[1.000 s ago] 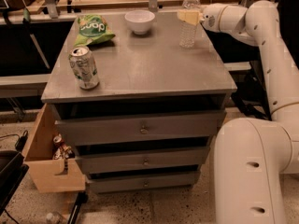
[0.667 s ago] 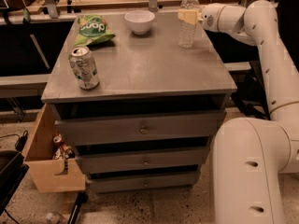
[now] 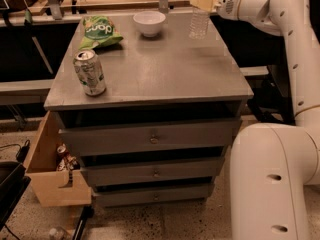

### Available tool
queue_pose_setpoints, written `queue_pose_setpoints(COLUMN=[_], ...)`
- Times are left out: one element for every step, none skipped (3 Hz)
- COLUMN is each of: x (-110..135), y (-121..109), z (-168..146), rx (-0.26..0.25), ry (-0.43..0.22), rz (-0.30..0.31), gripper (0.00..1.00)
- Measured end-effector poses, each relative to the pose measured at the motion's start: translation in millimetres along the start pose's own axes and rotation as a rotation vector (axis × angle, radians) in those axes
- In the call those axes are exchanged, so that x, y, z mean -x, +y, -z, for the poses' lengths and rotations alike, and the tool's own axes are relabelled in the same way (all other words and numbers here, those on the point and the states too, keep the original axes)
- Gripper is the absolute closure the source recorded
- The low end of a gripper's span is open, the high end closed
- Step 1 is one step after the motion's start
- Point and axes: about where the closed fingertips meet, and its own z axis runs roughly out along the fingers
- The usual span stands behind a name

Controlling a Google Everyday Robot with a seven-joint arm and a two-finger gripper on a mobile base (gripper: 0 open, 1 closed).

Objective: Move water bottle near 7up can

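The water bottle, clear and ribbed, is at the table's back right corner. My gripper is shut on its upper part from the right, and the bottle's base hangs a little above the grey tabletop. The white arm reaches in from the right. The 7up can, silver and green with a pull-tab top, stands upright near the table's front left edge, far from the bottle.
A green chip bag lies at the back left and a white bowl stands at the back middle. Drawers are below the top. A wooden box sits on the floor at left. Part of the robot's white arm is at front right.
My gripper has risen with the water bottle in it, lifting the bottle's base off the tabletop. The can, bag and bowl have not moved.
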Motion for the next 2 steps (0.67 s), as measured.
queue_pose_setpoints(x=[24.8, 42.8], y=[24.4, 59.0], z=[6.8, 11.9], rx=[0.047, 0.086], ry=[-0.033, -0.048], rz=[-0.013, 0.027], gripper=[1.0, 1.0])
